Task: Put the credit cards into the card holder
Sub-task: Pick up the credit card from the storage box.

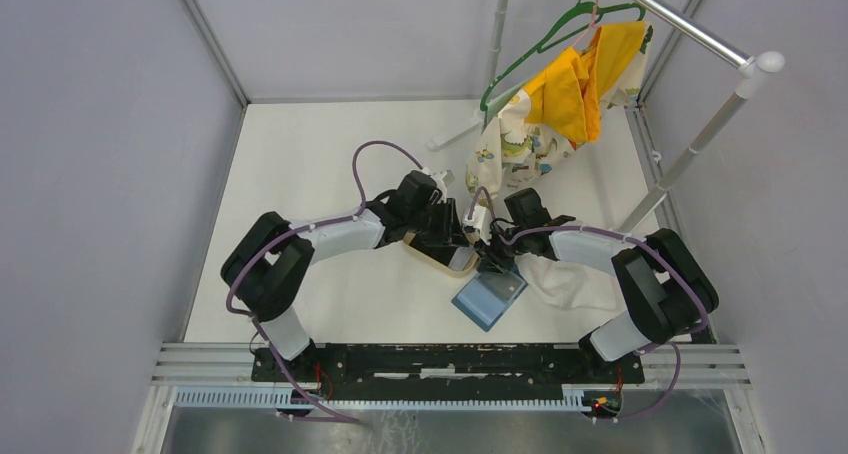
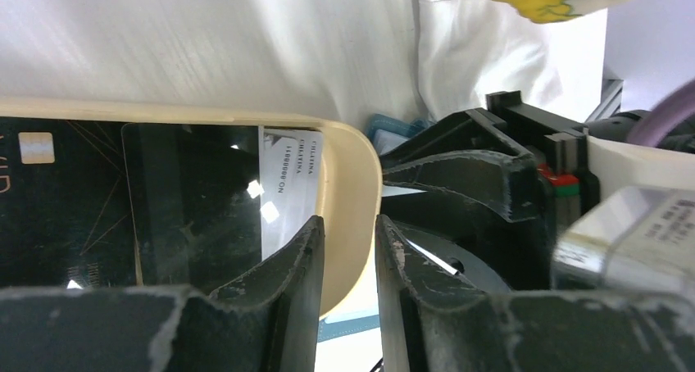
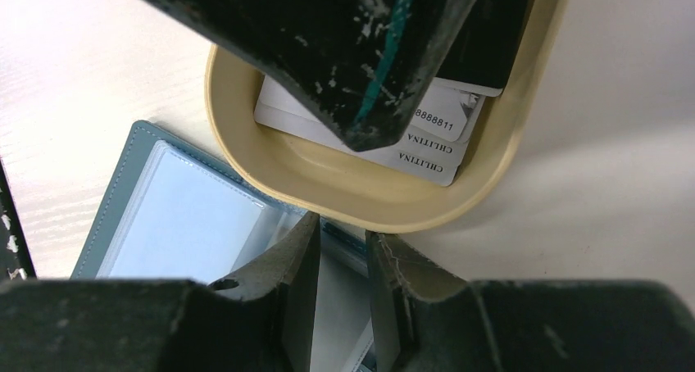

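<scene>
Cards (image 2: 197, 200) all lie in the tray (image 3: 369, 200), overlapped. There are black ones, one with a gold chip, and a pale card (image 3: 426, 155) with printed text at the rounded end. None are in the holder (image 3: 188, 216).

Holder lies open and flat, clear sleeve facing up. It sits just to the near-right of the tray, between the centre of the surface (image 1: 300, 154) and its near edge. In the right wrist view the tray's rounded end overlaps the holder's far edge. Contact there can't be told.

Tray is tan and oval, about mid-surface.

Left end effector (image 2: 351, 224) is above the tray's rounded end. Both fingers are above the tray, near the cards. The narrow gap is empty, so it isn't clamped on the tray wall.

Right end effector (image 3: 342, 227) is low at the holder's far edge, right against the tray's end. Its fingers are part open, so it isn't clamped on the holder.

The two end effectors are almost touching each other.

Cloth (image 1: 570, 279) is white and lies crumpled under the right arm, toward the right edge and beside the holder.

Rack (image 1: 690, 34) stands at the far right corner. A yellow and patterned garment (image 1: 570, 94) hangs from it on a green hanger.
</scene>
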Robot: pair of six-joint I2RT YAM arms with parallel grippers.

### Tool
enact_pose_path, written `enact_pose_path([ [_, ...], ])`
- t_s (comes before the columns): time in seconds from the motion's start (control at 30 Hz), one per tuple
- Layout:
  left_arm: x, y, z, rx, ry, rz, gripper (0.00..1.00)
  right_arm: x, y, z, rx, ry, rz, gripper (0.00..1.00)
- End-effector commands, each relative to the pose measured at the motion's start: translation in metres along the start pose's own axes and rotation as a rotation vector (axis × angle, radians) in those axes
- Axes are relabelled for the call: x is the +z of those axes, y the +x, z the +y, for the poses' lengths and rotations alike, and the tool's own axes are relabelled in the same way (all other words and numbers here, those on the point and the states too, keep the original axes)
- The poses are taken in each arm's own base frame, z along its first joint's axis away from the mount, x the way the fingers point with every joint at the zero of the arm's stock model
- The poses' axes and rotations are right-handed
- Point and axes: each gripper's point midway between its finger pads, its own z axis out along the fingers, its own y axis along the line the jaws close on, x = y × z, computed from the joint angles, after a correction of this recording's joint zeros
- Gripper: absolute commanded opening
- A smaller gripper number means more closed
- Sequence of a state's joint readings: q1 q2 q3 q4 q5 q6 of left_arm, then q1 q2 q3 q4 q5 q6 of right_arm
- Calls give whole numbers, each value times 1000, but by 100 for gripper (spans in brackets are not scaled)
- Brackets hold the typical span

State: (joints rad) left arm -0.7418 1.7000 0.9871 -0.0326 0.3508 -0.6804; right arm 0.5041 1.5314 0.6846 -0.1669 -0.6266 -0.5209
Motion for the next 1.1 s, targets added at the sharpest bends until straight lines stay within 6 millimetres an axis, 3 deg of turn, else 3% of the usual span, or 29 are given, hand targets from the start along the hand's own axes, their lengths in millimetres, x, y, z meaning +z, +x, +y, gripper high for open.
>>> enact_pose_path([
  [0.0, 6, -3, 2, -6, 1, 2, 36, 0, -20, -9, -50, 17, -47, 32],
  [0.1, 5, -6, 8, 15, -41, -8, 43, 0, -20, -9, -52, 17, -47, 32],
  [0.3, -15, -32, 29, 130, -228, -89, 62, 0, -19, -9, -50, 16, -44, 32],
  [0.4, -11, -29, 39, 170, -268, -50, 71, 1, -18, -9, -48, 14, -42, 32],
  [0.63, -1, -23, 49, 208, -310, 1, 83, 1, -18, -9, -48, 14, -39, 32],
  [0.9, 9, -16, 59, 261, -463, 23, 86, 2, -17, -9, -43, 8, -34, 32],
  [1.07, 10, -13, 61, 287, -516, 29, 79, 2, -17, -9, -46, 7, -34, 33],
])
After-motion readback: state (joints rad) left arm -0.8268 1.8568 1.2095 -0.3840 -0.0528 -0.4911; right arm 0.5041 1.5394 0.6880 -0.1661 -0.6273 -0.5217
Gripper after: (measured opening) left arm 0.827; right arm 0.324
